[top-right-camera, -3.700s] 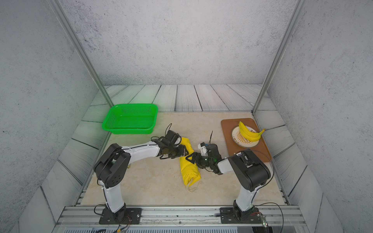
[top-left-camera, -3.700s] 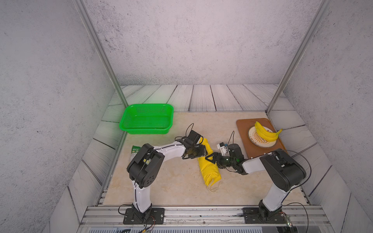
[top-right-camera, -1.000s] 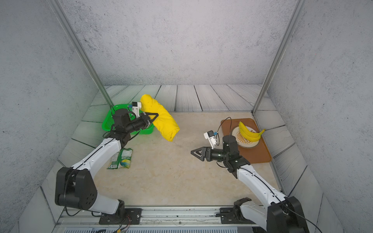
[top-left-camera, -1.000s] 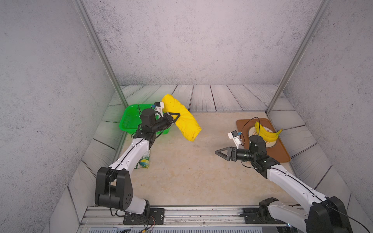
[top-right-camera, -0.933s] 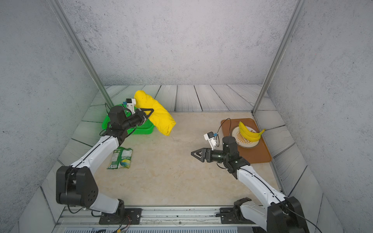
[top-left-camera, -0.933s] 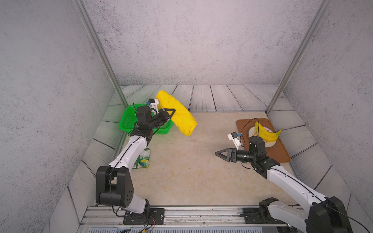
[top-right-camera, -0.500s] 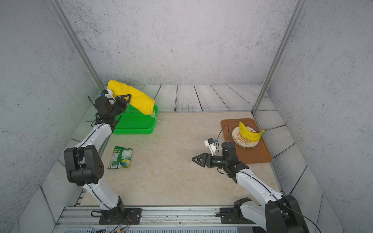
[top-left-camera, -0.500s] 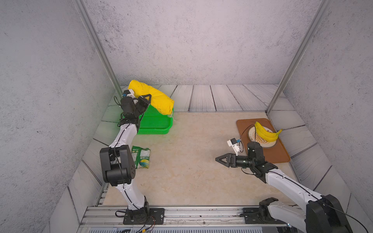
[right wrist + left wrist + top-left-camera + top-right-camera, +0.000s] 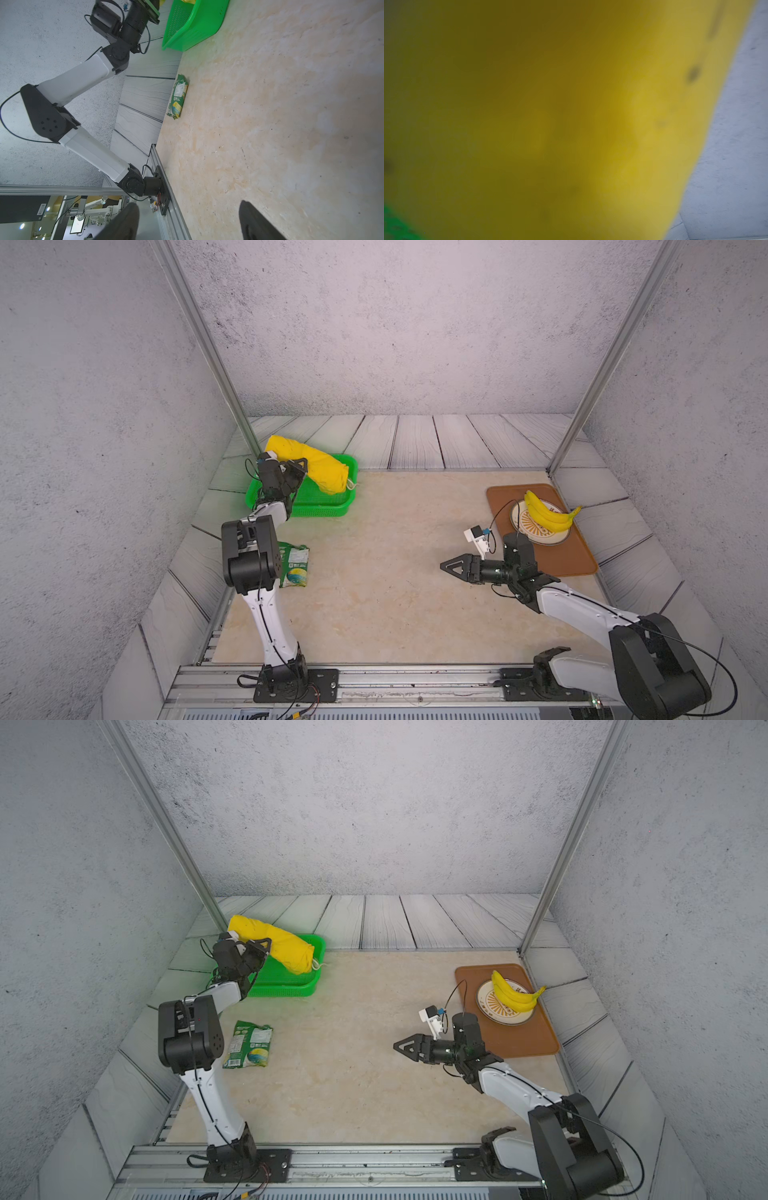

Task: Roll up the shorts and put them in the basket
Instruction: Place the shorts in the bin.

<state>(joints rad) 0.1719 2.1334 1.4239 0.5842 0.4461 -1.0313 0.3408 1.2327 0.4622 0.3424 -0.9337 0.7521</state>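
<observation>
- Left wrist view is mostly blurred yellow cloth: the left tool [image 9: 300, 467] is clamped round the middle of the bright yellow rolled-up cloth shorts [image 9: 326, 472].
- The roll hangs tilted over the green plastic mesh basket [image 9: 318, 512] at the counter's far left corner, high end out past the far rim, low end down toward the inside.
- Right tool [image 9: 443, 565] gapes wide, empty, above the counter just right of its middle.
- Danger: let go here and the overhanging end may catch the rim, tipping the roll out or loosening it.
- It looks plump and tidy; a whitish drawstring [image 9: 353, 486] dangles from the low end.
</observation>
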